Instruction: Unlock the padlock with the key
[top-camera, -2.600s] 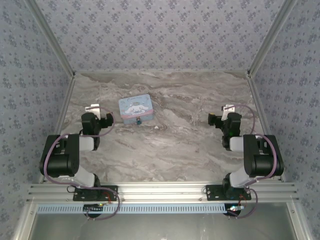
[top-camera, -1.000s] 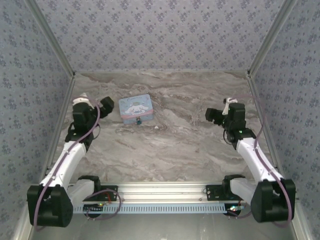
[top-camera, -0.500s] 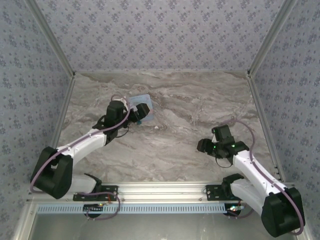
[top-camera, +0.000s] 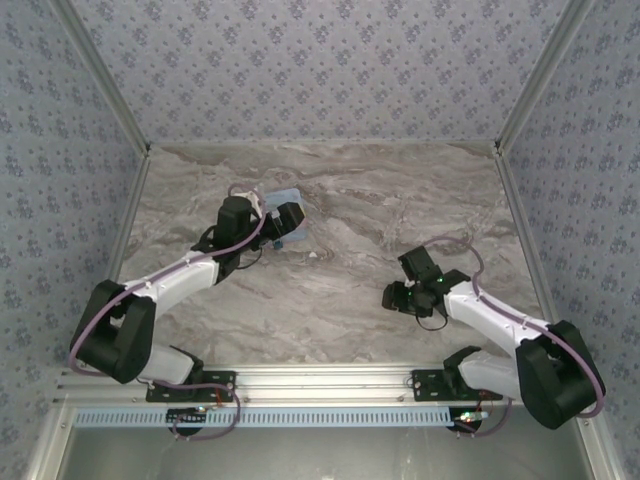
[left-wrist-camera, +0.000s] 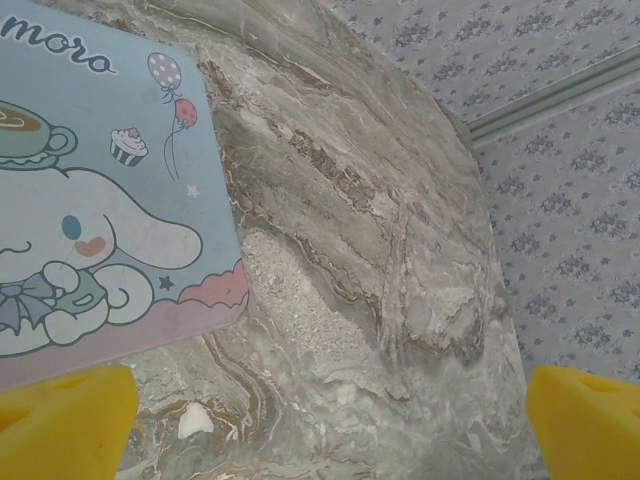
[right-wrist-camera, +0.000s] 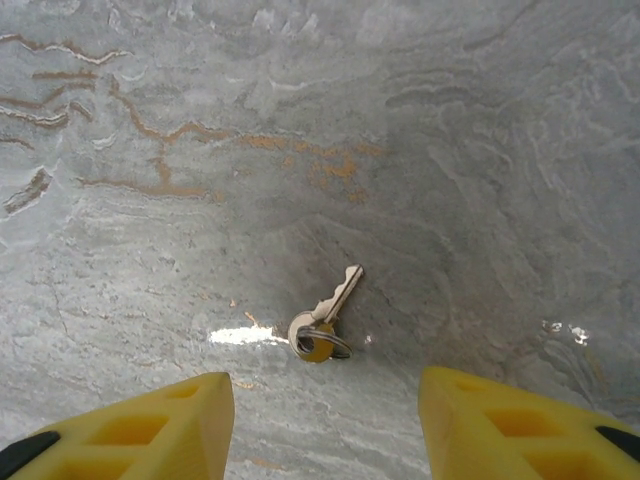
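Our right gripper (right-wrist-camera: 325, 425) hovers low over the marble table (right-wrist-camera: 480, 150), its yellow fingers (right-wrist-camera: 130, 425) standing apart with nothing between them. The key (right-wrist-camera: 322, 318) lies flat on the table just ahead of that gap. Our left gripper (left-wrist-camera: 328, 420) is spread wide, empty, by a corner of the cartoon tin (left-wrist-camera: 100, 200).

I see a pale blue tin (left-wrist-camera: 110, 215) lying flat on the marbled grey worktop (left-wrist-camera: 340, 260), its lid printed with a white long-eared cartoon dog, a cup, a cupcake and balloons. Wallpaper (top-camera: 320, 70) with small blue flowers closes the worktop on three sides.
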